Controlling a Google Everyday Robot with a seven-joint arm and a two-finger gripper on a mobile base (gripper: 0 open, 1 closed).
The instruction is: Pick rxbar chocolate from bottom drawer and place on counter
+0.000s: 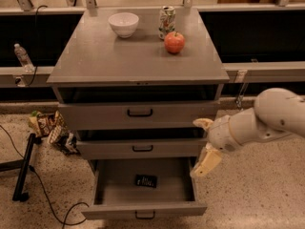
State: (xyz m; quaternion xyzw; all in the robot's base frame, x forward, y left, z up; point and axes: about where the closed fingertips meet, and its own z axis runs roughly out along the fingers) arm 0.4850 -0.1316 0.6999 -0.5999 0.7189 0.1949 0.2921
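The rxbar chocolate [146, 181] is a small black bar lying flat near the middle of the open bottom drawer [143, 209]. The drawer is pulled out, and the two drawers above it are shut. My gripper [200, 146] is open and empty. It hangs just off the cabinet's right side, level with the middle drawer, above and to the right of the bar. One cream finger [203, 123] points up-left and the other points down toward the drawer's right rim. The grey counter [119, 61] tops the cabinet.
On the counter stand a white bowl [123, 24], a drink can [167, 22] and a red apple [174, 42] toward the back. Snack bags [47, 127] and a black stand leg [24, 168] lie on the floor at left. A water bottle [22, 56] stands on the left ledge.
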